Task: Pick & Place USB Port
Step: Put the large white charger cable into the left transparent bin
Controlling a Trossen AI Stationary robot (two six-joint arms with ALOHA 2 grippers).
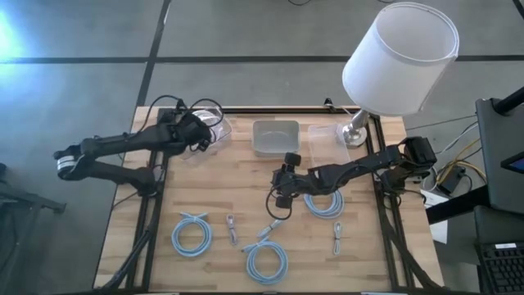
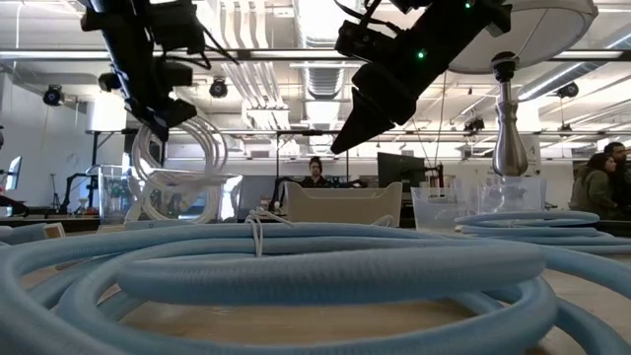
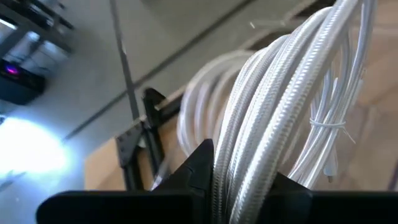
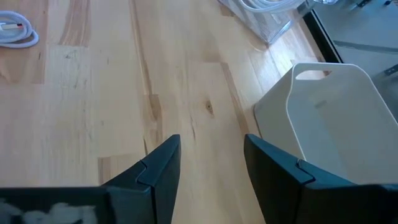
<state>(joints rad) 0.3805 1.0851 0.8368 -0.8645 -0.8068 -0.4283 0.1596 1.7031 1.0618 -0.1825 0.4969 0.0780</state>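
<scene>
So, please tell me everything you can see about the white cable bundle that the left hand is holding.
The white cable bundle is a coil of several loops of braided, fabric-like cord, tied on one side with a thin white tie. The left hand is shut on it, its dark fingers pressing the strands between them. The coil hangs lifted above the table, at the back left corner, over a clear container. Its plugs cannot be seen.
</scene>
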